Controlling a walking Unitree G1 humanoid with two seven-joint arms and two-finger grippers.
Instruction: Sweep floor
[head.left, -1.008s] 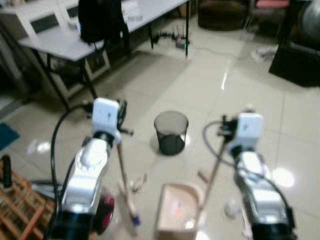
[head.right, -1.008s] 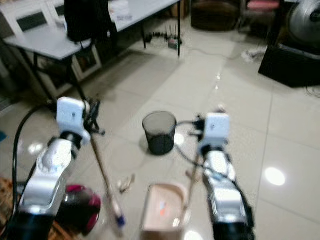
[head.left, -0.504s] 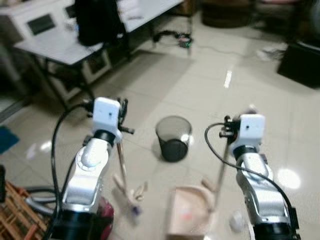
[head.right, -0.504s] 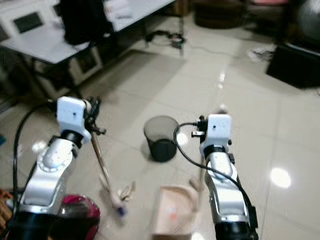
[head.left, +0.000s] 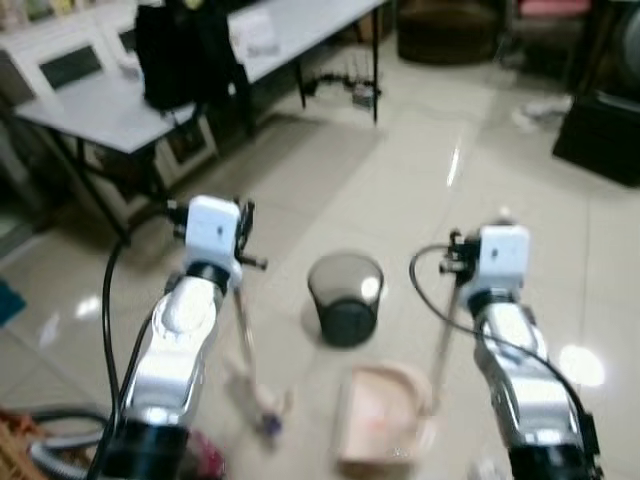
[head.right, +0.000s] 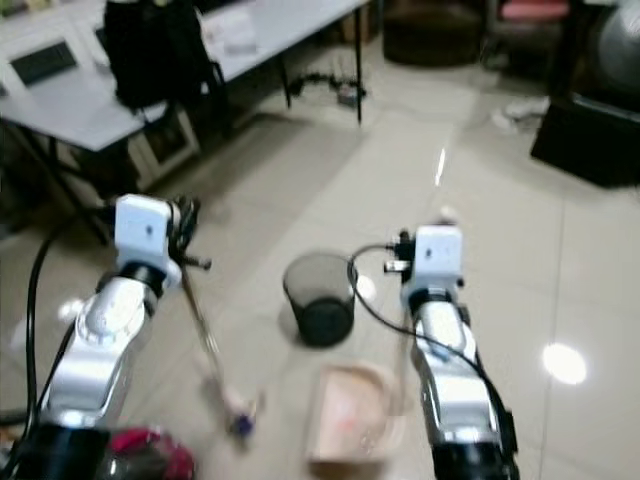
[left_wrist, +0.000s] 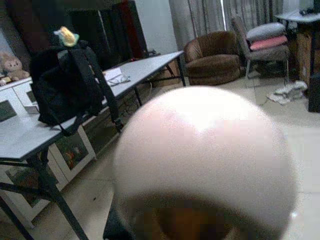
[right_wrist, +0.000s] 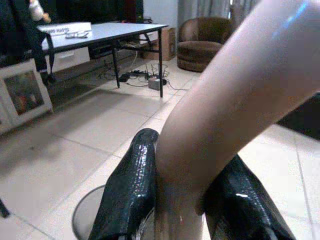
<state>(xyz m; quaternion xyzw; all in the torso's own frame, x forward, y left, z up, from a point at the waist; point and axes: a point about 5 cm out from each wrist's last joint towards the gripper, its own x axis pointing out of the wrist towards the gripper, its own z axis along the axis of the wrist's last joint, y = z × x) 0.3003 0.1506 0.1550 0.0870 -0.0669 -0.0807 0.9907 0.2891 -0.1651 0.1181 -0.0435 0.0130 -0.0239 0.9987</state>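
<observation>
Holding the long handle of a broom (head.left: 243, 345), the left gripper (head.left: 238, 232) sits high above the tiled floor (head.left: 420, 170), with the broom's blurred head resting on the tiles below and a little toward the robot; whether its fingers are spread or pressed together cannot be told, since the rounded end of the handle blocks the left wrist view. The right gripper (right_wrist: 190, 195) has its two black fingers (right_wrist: 131, 190) pinching the pale handle of a dustpan (head.left: 385, 415), one finger on each side, and the pan lies on the floor below that gripper, between the two arms. Just ahead of both grippers, and roughly midway between them, a dark mesh wastebasket (head.left: 346, 298) stands upright on the tiles, near the dustpan but apart from it. Farther ahead of the left gripper stands a grey table (head.left: 110, 105) with a black backpack (head.left: 185, 55) on top.
</observation>
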